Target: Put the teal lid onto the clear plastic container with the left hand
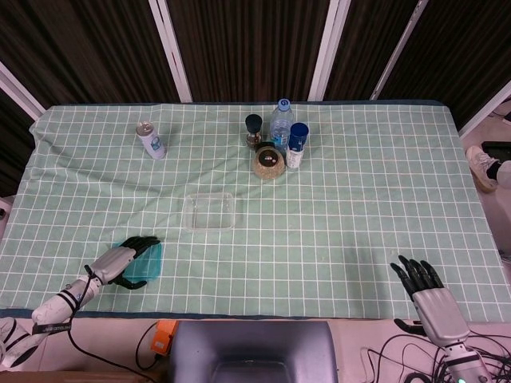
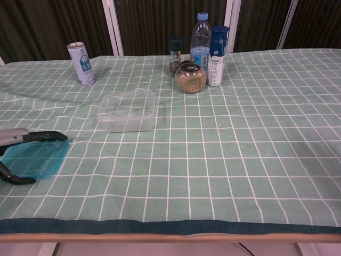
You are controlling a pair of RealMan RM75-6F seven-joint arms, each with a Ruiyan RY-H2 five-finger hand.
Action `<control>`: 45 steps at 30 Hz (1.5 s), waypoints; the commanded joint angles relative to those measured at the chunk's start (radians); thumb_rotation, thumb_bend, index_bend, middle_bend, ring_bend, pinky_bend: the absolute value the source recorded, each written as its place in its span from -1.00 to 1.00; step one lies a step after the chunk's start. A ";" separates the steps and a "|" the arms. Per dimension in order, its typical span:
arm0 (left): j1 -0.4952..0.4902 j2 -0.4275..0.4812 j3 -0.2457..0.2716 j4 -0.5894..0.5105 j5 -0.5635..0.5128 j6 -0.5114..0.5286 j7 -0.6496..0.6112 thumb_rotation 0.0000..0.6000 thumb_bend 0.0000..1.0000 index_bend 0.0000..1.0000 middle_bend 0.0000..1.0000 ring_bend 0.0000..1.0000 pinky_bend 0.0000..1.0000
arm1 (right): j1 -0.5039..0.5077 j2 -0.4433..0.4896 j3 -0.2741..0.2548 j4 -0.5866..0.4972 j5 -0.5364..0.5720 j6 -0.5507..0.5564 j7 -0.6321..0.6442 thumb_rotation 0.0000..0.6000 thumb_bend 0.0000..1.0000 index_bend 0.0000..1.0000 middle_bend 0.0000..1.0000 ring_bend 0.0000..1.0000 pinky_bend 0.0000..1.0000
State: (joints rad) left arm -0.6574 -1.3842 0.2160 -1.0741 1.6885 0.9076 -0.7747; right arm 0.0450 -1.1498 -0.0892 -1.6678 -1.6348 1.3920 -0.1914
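The teal lid (image 1: 147,262) (image 2: 33,159) lies low over the tablecloth at the front left. My left hand (image 1: 121,262) (image 2: 21,154) spans it, with the fingers (image 2: 47,136) along its far edge and the thumb (image 2: 16,180) at its near edge, gripping it. The clear plastic container (image 1: 209,211) (image 2: 128,110) stands uncovered and empty near the middle of the table, up and to the right of the lid. My right hand (image 1: 423,289) hovers at the front right edge with its fingers spread and nothing in it; the chest view does not show it.
At the back centre stand a water bottle (image 2: 200,41), a blue-capped shaker (image 2: 217,55), a dark grinder (image 2: 175,54) and a round jar of grains (image 2: 191,77). A can (image 2: 81,64) stands back left. The green checked cloth (image 2: 240,149) is wrinkled at the left.
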 commanded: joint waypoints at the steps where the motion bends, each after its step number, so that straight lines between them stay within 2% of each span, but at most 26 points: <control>1: 0.002 0.009 -0.003 -0.014 0.002 0.016 0.006 1.00 -0.45 -0.80 -0.69 0.41 0.58 | 0.000 -0.001 -0.001 0.000 0.000 -0.001 -0.001 1.00 -0.62 -1.00 -1.00 -1.00 -1.00; 8: 0.005 0.041 -0.009 -0.058 0.000 0.049 0.013 1.00 -0.44 -0.68 -0.57 0.48 0.64 | 0.000 -0.001 -0.002 -0.001 -0.002 0.000 -0.004 1.00 -0.62 -1.00 -1.00 -1.00 -1.00; 19: 0.011 0.065 -0.039 -0.077 -0.019 0.086 0.053 1.00 -0.44 -0.67 -0.57 0.48 0.64 | 0.001 -0.001 -0.004 -0.001 -0.005 -0.001 -0.002 1.00 -0.62 -1.00 -1.00 -1.00 -1.00; 21: 0.010 0.077 -0.053 -0.085 -0.027 0.100 0.067 1.00 -0.44 -0.67 -0.57 0.48 0.64 | 0.001 0.000 -0.003 -0.001 -0.004 0.001 0.000 1.00 -0.62 -1.00 -1.00 -1.00 -1.00; 24: -0.011 0.140 -0.092 -0.170 -0.036 0.123 0.110 1.00 -0.44 -0.67 -0.57 0.48 0.64 | 0.003 0.001 -0.002 -0.001 0.000 -0.003 0.005 1.00 -0.62 -1.00 -1.00 -1.00 -1.00; 29: -0.057 0.219 -0.153 -0.333 -0.085 0.080 0.213 1.00 -0.44 -0.67 -0.57 0.48 0.64 | 0.007 0.007 -0.001 -0.001 0.002 -0.009 0.017 1.00 -0.62 -1.00 -1.00 -1.00 -1.00; 35: -0.125 0.251 -0.233 -0.465 -0.187 -0.023 0.364 1.00 -0.44 -0.67 -0.57 0.48 0.64 | 0.011 0.020 -0.002 -0.002 0.003 -0.014 0.047 1.00 -0.62 -1.00 -1.00 -1.00 -1.00; 39: -0.174 0.222 -0.284 -0.485 -0.275 -0.096 0.471 1.00 -0.44 -0.67 -0.57 0.48 0.64 | 0.015 0.028 -0.004 -0.002 0.000 -0.016 0.068 1.00 -0.62 -1.00 -1.00 -1.00 -1.00; 45: -0.256 0.146 -0.343 -0.454 -0.436 -0.210 0.626 1.00 -0.44 -0.67 -0.57 0.48 0.64 | 0.021 0.042 -0.002 0.001 0.009 -0.027 0.102 1.00 -0.62 -1.00 -1.00 -1.00 -1.00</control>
State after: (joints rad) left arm -0.8736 -1.2027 -0.0950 -1.5378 1.3108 0.7443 -0.1983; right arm 0.0644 -1.1106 -0.0924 -1.6679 -1.6290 1.3685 -0.0943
